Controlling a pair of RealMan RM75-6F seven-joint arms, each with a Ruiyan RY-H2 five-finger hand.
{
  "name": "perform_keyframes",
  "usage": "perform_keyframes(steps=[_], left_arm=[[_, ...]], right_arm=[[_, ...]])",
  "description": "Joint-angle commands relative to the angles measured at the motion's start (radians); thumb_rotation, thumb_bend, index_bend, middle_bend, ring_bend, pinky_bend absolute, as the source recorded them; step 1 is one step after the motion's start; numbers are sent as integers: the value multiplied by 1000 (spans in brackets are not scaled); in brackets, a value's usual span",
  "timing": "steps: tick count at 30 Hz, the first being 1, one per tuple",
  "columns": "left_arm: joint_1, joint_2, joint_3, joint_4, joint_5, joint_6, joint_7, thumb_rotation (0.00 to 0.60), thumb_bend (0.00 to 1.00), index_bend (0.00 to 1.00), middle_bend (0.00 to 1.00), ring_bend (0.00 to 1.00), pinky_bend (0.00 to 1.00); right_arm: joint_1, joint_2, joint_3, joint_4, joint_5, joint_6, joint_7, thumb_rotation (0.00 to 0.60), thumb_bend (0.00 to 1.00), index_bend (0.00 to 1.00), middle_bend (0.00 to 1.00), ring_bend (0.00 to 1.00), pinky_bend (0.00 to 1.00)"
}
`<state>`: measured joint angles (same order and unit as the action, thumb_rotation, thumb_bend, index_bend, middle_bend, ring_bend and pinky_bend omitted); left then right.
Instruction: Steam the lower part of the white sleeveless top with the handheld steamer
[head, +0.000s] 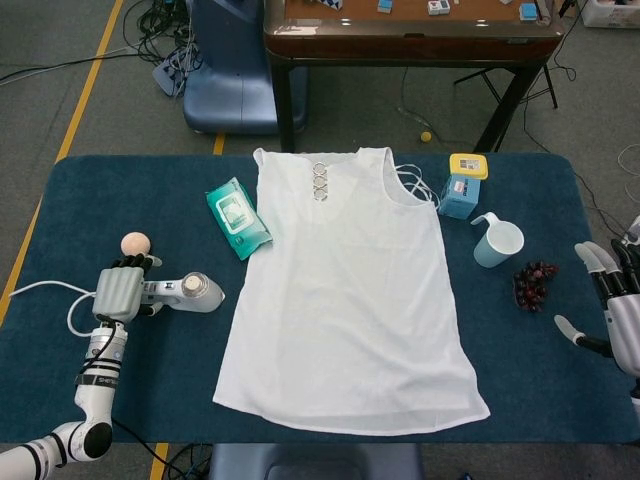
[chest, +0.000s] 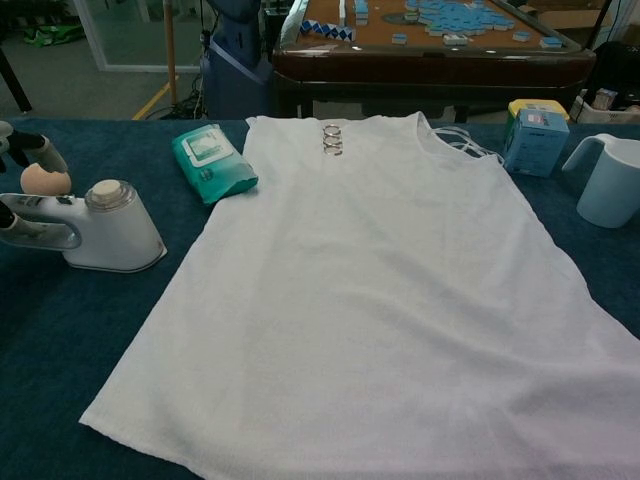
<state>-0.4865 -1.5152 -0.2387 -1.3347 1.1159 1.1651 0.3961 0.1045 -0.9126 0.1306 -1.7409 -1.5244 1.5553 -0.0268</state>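
The white sleeveless top (head: 350, 290) (chest: 370, 290) lies flat in the middle of the blue table, hem toward me. To its left the white handheld steamer (head: 188, 292) (chest: 108, 232) lies on the cloth. My left hand (head: 120, 291) (chest: 22, 160) is at the steamer's handle: fingers arch above it and the thumb sits low by its end, not visibly clamped. My right hand (head: 612, 305) hovers at the table's right edge with fingers spread, holding nothing, and is outside the chest view.
A teal wipes pack (head: 237, 217) (chest: 212, 160) lies left of the collar and a peach ball (head: 135, 243) (chest: 45, 180) behind the steamer. On the right are a blue box (head: 463, 186), a pale cup (head: 498, 243) and grapes (head: 532, 284). The steamer's cord (head: 40, 289) trails left.
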Motion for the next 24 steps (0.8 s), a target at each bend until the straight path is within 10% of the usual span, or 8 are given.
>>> perform_keyframes(steps=[1, 24], left_arm=[[-13, -27, 4, 37, 0, 0, 5, 600, 52, 312, 297, 263, 255], [-56, -136, 5, 230, 6, -30, -64, 600, 217, 394, 447, 374, 255]], right_arm=[[-1, 0, -2, 2, -1, -1, 3, 600, 193, 0, 140, 16, 0], [-7, -3, -9, 11, 13, -17, 13, 600, 192, 0, 140, 16, 0]])
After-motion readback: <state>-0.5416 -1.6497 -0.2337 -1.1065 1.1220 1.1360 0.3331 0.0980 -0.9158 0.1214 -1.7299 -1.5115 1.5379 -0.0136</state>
